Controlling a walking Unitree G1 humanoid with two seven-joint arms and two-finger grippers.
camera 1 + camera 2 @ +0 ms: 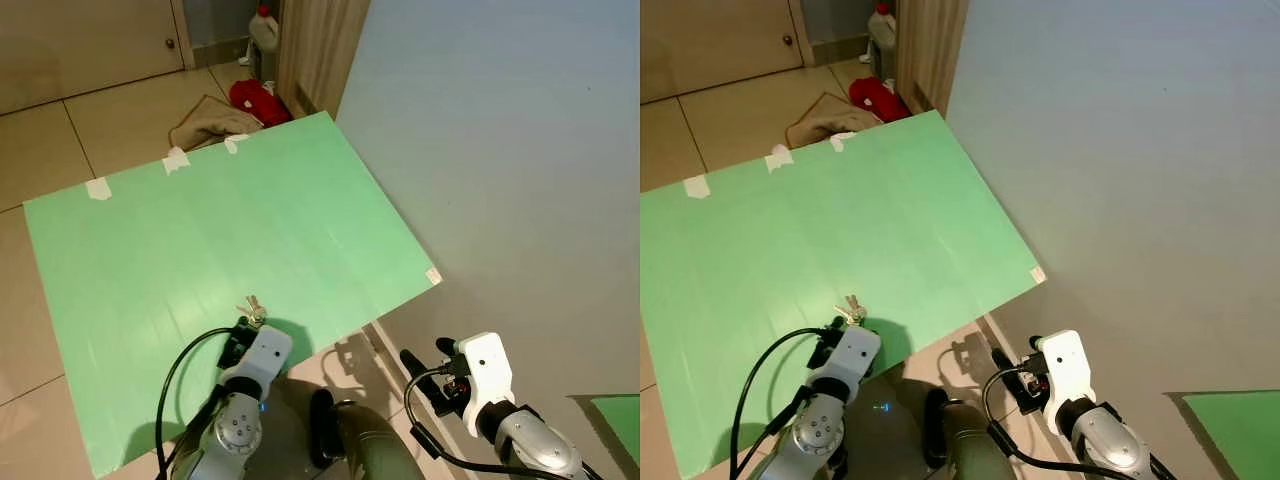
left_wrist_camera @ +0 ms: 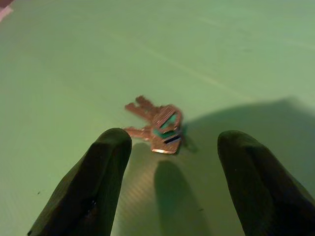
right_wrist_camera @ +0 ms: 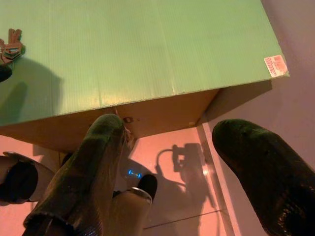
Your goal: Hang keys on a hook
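Reaching for the pickup: left gripper [image 2: 170, 157] spread wide just short of the bunch of keys [image 2: 157, 125] lying flat on the green board [image 1: 200, 230] ahead, right gripper [image 3: 192, 162] open and idle beside; next, ease forward and close

Head looks down; wrists close.

We record the keys [image 2: 156, 127] as metal with a dull coppery sheen. The green sheet [image 1: 230, 250] beneath them appears matt and finely ribbed, like corrugated plastic board, fixed with paper tape [image 1: 98, 188]. The left gripper [image 2: 170, 184] fingers [image 2: 93, 187] look matt black and slightly textured. The floor [image 1: 110, 120] is smooth glossy tile; the crumpled cloth [image 1: 210, 122] looks soft.
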